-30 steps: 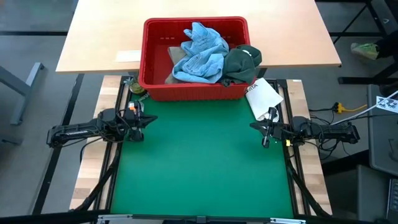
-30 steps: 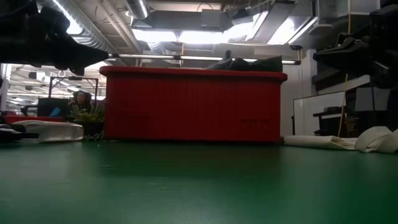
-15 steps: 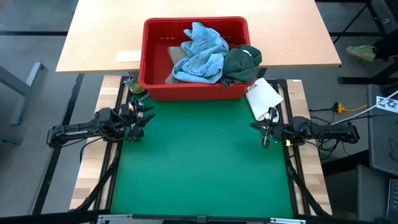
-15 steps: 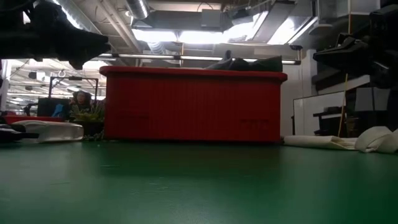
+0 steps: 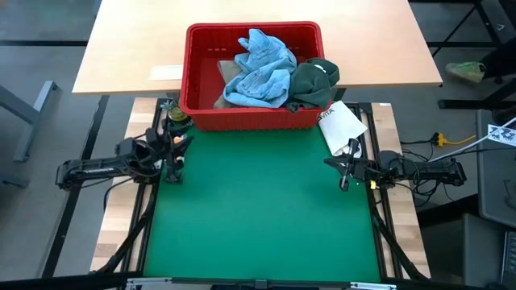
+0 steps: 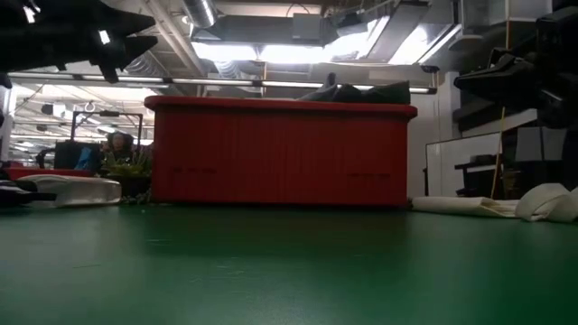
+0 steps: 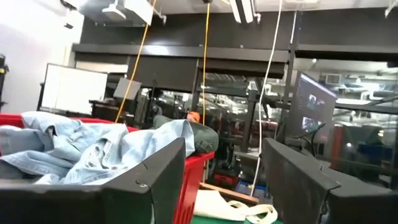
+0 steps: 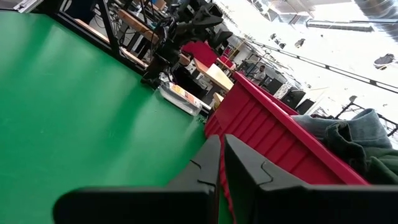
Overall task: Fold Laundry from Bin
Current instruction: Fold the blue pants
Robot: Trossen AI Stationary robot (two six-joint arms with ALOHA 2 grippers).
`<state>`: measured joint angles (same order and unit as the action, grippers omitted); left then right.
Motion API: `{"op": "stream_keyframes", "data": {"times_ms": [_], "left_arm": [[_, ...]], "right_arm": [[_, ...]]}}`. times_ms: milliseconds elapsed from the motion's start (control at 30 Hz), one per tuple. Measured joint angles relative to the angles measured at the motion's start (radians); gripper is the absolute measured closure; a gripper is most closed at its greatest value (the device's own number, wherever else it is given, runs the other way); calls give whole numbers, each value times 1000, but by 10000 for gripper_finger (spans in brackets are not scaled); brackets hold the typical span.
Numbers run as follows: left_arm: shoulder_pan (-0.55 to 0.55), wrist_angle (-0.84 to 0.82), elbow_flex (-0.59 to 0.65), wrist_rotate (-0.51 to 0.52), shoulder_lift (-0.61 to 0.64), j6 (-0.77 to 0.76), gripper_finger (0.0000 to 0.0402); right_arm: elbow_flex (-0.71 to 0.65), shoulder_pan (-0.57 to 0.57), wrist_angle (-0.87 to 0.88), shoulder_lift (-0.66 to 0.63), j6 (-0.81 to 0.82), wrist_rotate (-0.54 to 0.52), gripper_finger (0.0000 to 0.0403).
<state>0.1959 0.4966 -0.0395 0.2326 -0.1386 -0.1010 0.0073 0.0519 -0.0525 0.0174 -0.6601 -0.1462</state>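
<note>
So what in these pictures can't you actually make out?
- What lies under the light blue garment and dark green garment: they cover part of the red bin's floor in the high view.
- Low view: the bin's front wall hides nearly all its contents.
- Small thing at the bin's left corner: too small to name.
- Print on the white packet: too small to read.
</note>
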Motion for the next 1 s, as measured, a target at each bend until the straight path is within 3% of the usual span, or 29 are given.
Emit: {"op": "stream_keyframes", "data": {"times_ms": [200,467,833,1000], "left_arm": [[14,12,-98,122,-183,-3,194],[161,13,-315,119,-459,-4,194],[417,-22,-654,-124,-856,-84,194],[510,-133,-812,-217,-1046,-134,194]], "right_arm": [[0,0,0,0,0,-1,379],[0,0,0,0,0,-1,379],[0,0,0,0,0,-1,379],[0,0,1,0,0,-1,379]]}}
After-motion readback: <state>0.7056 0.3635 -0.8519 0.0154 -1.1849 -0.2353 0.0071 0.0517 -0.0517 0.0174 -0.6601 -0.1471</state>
